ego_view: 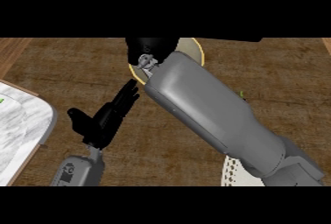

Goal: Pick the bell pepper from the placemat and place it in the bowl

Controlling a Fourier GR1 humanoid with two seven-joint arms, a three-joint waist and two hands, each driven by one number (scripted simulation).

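While poised directly over the bowl (pixel 194 48), hides the hold of the right hand (pixel 152 47): cannot tell clenched or spread, no bell pepper visible; shows left hand (pixel 107 116) spread, nearby.

Rough wooden counter (pixel 271 78), smooth grey forearm (pixel 213 118), matt black left hand (pixel 107 118), marbled slab (pixel 19 122)

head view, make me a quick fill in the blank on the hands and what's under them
1. The right hand hangs over the ____.
2. Its rim is ____ in colour.
3. The left hand holds nothing; with its fingers straight, it is ____.

Missing words: bowl; yellow; open.
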